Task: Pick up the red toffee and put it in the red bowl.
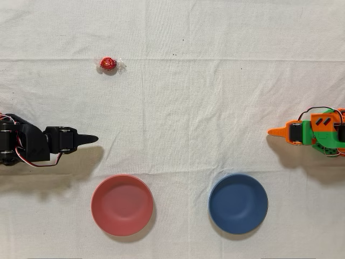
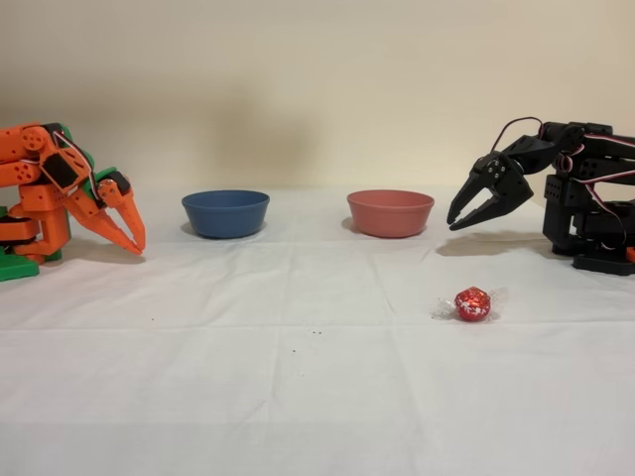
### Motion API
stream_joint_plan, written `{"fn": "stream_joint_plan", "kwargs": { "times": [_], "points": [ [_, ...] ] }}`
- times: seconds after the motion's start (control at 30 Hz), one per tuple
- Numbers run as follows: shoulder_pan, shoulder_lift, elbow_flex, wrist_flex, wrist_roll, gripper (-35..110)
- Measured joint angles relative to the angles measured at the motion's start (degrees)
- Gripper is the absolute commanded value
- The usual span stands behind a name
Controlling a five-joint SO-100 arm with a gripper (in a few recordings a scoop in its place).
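Half of the black arm is cut off at the overhead view's left edge; its claw (image 2: 458, 220) hangs empty, jaws slightly apart. Red toffee (image 1: 108, 63) lies well apart from it on the counter (image 1: 215, 97); the red bowl (image 1: 122, 204) sits empty nearby.

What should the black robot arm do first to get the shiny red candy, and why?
Probably swing the tool over the red toffee before going down. The tool is slightly open and empty, hanging above the cloth, well apart from the toffee. The toffee lies alone on the cloth, far from the red bowl.
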Motion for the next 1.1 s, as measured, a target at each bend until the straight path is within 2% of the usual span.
{"fn": "stream_joint_plan", "kwargs": {
  "times": [0.53, 0.7, 1.1],
  "points": [
    [0.0, 0.0, 0.0, 0.0, -1.1, 1],
    [0.0, 0.0, -0.4, 0.2, -7.9, 1],
    [-2.0, 0.6, -11.4, 12.3, -12.0, 1]
  ]
}}
